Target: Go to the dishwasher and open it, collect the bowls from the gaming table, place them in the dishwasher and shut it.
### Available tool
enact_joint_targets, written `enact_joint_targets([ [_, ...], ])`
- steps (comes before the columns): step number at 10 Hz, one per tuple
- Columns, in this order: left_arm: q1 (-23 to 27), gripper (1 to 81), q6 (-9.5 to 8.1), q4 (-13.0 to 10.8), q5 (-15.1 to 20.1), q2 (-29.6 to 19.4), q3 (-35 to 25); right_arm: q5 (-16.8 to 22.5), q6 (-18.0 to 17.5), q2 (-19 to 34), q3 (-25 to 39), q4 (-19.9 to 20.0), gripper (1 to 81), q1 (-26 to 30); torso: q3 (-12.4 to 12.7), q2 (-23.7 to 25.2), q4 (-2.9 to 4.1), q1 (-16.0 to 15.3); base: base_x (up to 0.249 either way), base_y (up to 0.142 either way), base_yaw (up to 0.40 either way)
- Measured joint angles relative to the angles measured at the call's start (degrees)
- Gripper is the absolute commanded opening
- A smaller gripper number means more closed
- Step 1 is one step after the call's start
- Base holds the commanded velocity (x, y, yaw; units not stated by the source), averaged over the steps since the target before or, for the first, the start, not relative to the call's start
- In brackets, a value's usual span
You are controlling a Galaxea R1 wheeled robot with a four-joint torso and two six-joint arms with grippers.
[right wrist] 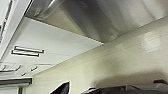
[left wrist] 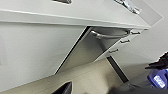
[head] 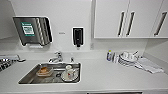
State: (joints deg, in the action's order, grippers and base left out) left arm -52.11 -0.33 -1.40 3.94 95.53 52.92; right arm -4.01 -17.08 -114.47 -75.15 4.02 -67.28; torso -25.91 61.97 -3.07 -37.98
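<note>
The dishwasher [left wrist: 86,51] shows in the left wrist view as a brushed steel front under the white counter, with its bar handle [left wrist: 107,35] near the top. In the right wrist view the same steel front [right wrist: 100,17] and handle [right wrist: 47,10] loom close. Dark parts of my left gripper [left wrist: 65,88] and right gripper [right wrist: 63,89] sit low, near the beige floor in front of the door. I cannot tell from here whether the door stands ajar. The bowls and the gaming table are out of view.
The head view looks down on a white counter [head: 105,75] with a steel sink [head: 30,77] holding a cup and dishes, a tap [head: 57,57], stacked plates [head: 127,59] and a cloth [head: 148,65]. Wall cabinets [head: 125,20] hang above. White drawers [left wrist: 120,45] are to the right of the dishwasher.
</note>
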Motion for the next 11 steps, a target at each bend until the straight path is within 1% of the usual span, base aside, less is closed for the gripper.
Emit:
enact_joint_targets([
  [3, 1.9, 81.1, -0.22, -0.1, 0.2, -1.9, -0.7, -0.1, -0.4, 0.8, 2.0, 0.3, 81.1, 1.5, -5.7, 6.0, 0.0, -3.9, 0.0, 0.0, 0.0],
  [5, 3.7, 81.1, -0.4, -0.1, 0.2, -2.9, -1.8, -0.1, -1.1, 3.3, 4.8, 0.9, 81.1, 3.2, -6.8, 9.2, 0.0, -5.9, 0.0, 0.0, 0.0],
  [7, 5.7, 81.1, -0.41, 0.0, 1.6, -3.0, -1.9, -0.1, -2.0, 5.9, 7.3, 1.1, 81.1, 4.5, -7.0, 13.2, 0.0, -8.4, 0.0, 0.0, 0.0],
  [8, 5.7, 81.1, -0.52, 0.0, 2.3, -3.0, -1.9, 0.0, -2.4, 7.0, 9.3, 1.1, 81.1, 5.3, -7.0, 15.5, 0.0, -9.8, 0.0, 0.0, 0.0],
  [11, 6.1, 81.1, -0.55, 0.0, 2.6, -3.0, -2.0, 0.0, -4.1, 10.3, 13.8, 1.1, 81.1, 6.9, -7.0, 21.8, 0.0, -13.7, 0.0, 0.0, 0.0],
])
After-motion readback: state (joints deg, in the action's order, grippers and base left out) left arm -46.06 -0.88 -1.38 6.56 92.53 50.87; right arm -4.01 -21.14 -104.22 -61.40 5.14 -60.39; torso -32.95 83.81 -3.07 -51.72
